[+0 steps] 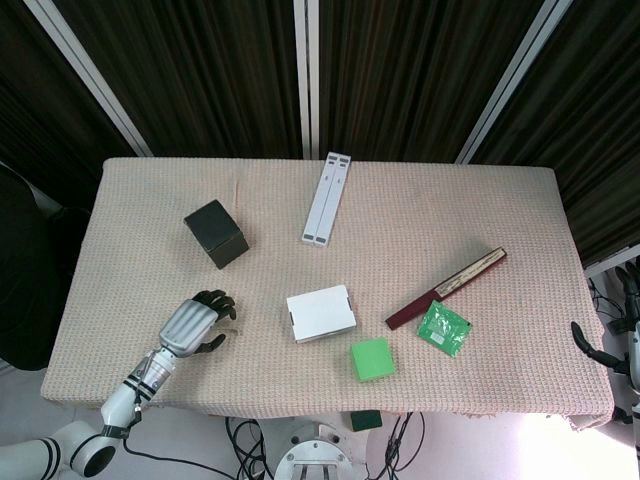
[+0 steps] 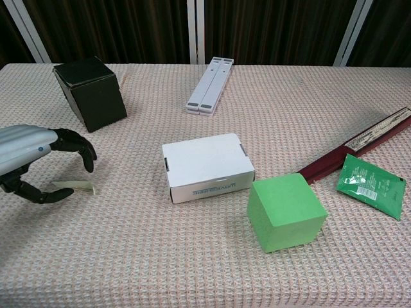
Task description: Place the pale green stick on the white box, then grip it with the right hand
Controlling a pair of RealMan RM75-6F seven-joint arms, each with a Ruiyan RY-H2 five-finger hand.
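Head view
left hand (image 1: 197, 326): low on the table's left side, fingers curled down over the pale green stick (image 1: 232, 326), which barely shows.
white box (image 1: 321, 313): mid-table, right of that hand, apart from it.
right hand (image 1: 590, 345): at the right edge, off the cloth; whether spread or closed cannot be told.

Chest view
left hand (image 2: 38, 163): thumb and fingers arched around the pale green stick (image 2: 75, 185), which lies flat on the cloth.
white box (image 2: 207, 167): nothing on top; green cube (image 2: 286, 212) just right of it.
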